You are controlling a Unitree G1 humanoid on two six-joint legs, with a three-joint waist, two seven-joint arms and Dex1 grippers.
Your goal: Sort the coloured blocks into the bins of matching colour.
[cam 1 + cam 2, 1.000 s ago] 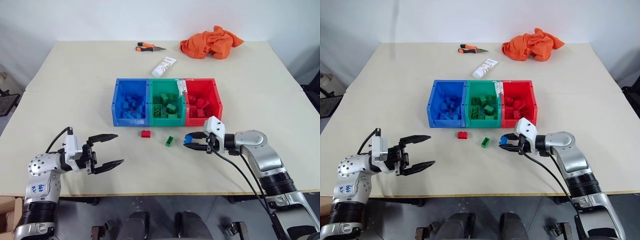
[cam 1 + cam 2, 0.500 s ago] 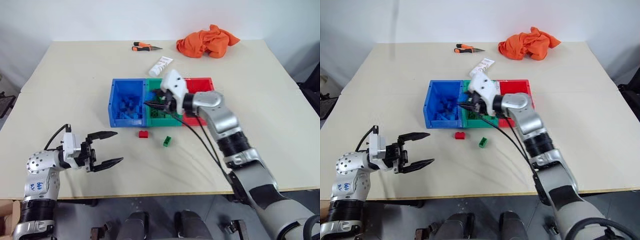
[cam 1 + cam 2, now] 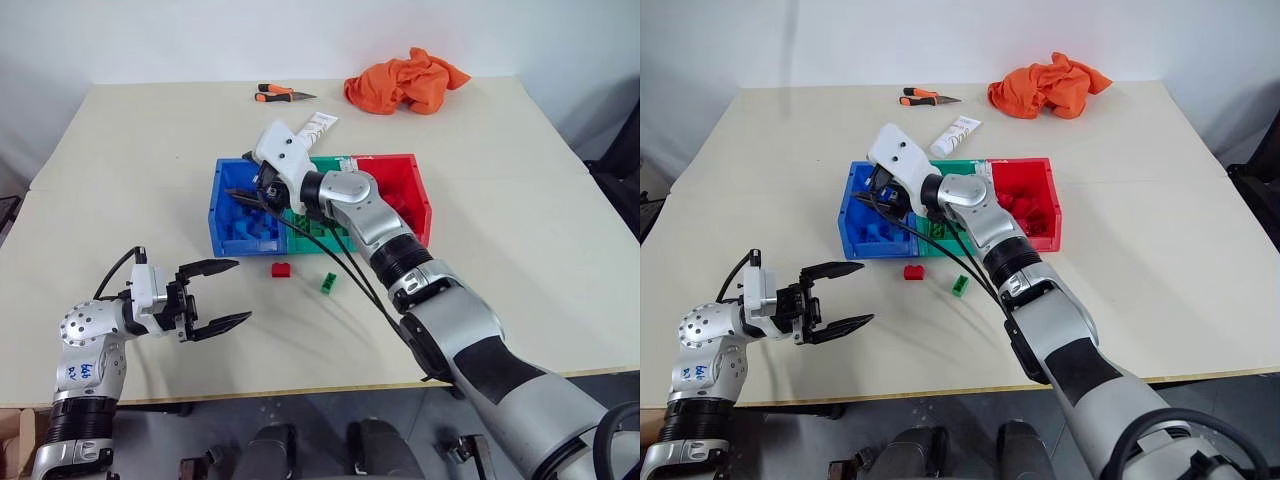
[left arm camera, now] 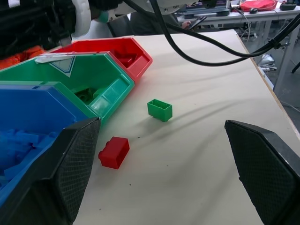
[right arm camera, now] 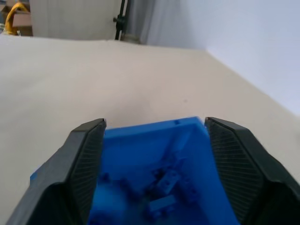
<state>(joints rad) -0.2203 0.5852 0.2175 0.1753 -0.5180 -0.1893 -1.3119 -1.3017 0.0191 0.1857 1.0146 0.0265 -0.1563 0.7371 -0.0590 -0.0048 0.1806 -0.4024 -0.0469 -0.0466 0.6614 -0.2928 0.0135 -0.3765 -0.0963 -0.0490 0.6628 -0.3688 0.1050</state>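
Note:
The three joined bins stand mid-table: blue bin [image 3: 245,246], green bin [image 3: 316,243], red bin [image 3: 408,170], each with blocks of its own colour inside. My right gripper [image 3: 238,196] hovers over the blue bin [image 5: 154,140], open, with nothing between its fingers [image 5: 84,159]; several blue blocks [image 5: 164,183] lie below it. A red block [image 3: 282,269] and a green block [image 3: 327,283] lie on the table just in front of the bins. My left gripper [image 3: 243,290] is open and empty at the front left, pointing towards the red block [image 4: 114,152] and green block [image 4: 160,109].
An orange cloth [image 3: 402,80] lies at the table's far edge, an orange-handled tool [image 3: 275,94] to its left, and a white tube [image 3: 318,124] just behind the bins. My right arm reaches across the green bin with its cables hanging over the table.
My right arm swung up and left from in front of the red bin to over the blue bin, carrying the blue block. Its jaws have opened and no longer hold the block. The left gripper stayed put.

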